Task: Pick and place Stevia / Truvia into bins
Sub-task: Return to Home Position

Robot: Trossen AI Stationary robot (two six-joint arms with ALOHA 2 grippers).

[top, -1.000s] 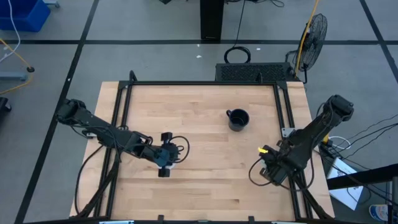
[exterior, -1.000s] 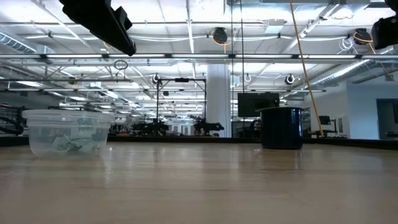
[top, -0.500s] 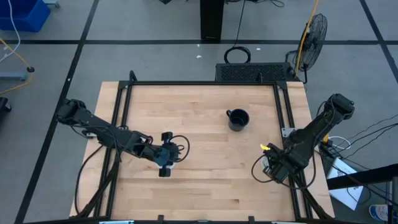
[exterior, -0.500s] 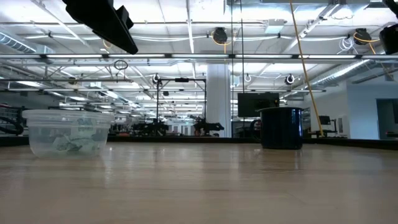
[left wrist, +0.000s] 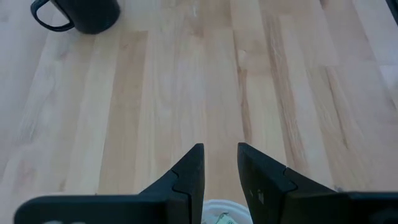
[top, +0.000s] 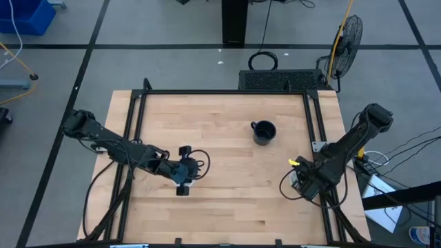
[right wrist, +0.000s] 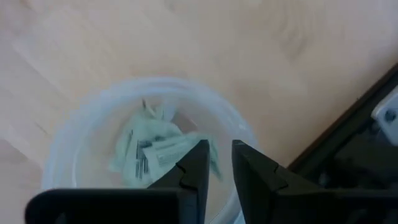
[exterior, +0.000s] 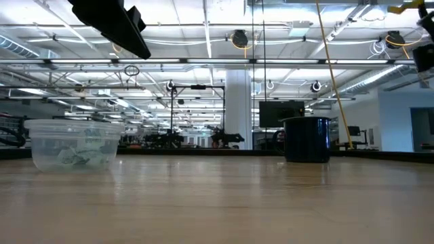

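Two clear plastic bins hold the pale green-and-white sachets. One bin stands on the table left of the black mug, with sachets on its bottom. My left gripper hovers over it, open by a narrow gap; only the bin's rim and a bit of sachet show past the fingers. The other bin, near the table's right edge, holds several crumpled sachets. My right gripper hangs above that bin, also open by a narrow gap, with nothing between the fingers. In the high view the left gripper and the right gripper cover most of both bins.
The black handled mug stands on the far middle of the wooden table, between the two arms. A black frame rail runs close beside the right bin. Bare wood lies across the table's middle and near side.
My right gripper has shifted slightly toward the table's right edge, staying above its bin. The bins, sachets and mug have not moved.
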